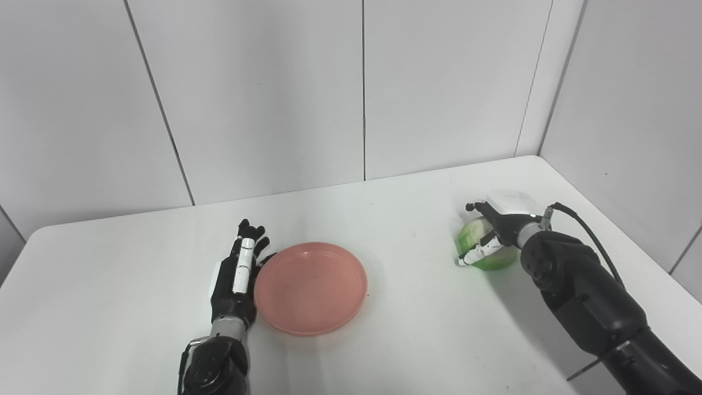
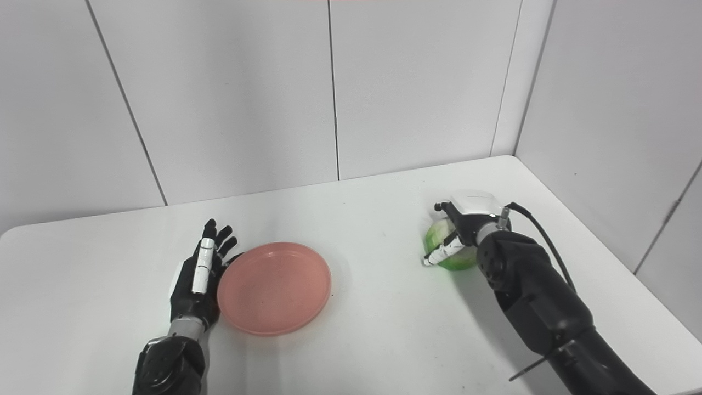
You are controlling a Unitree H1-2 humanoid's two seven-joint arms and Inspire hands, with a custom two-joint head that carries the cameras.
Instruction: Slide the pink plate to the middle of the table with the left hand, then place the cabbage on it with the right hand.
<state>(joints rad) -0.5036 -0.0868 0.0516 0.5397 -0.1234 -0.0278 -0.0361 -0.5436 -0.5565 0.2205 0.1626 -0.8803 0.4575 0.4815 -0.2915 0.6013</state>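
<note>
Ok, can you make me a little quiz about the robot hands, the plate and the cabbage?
1. True or false: the pink plate has nothing on it.
2. Which robot hand is wrapped around the cabbage: A left, B right?
3. The left robot hand is flat against the plate's ____ edge.

Key: 1 true. 2 B, the right robot hand. 3 left.
</note>
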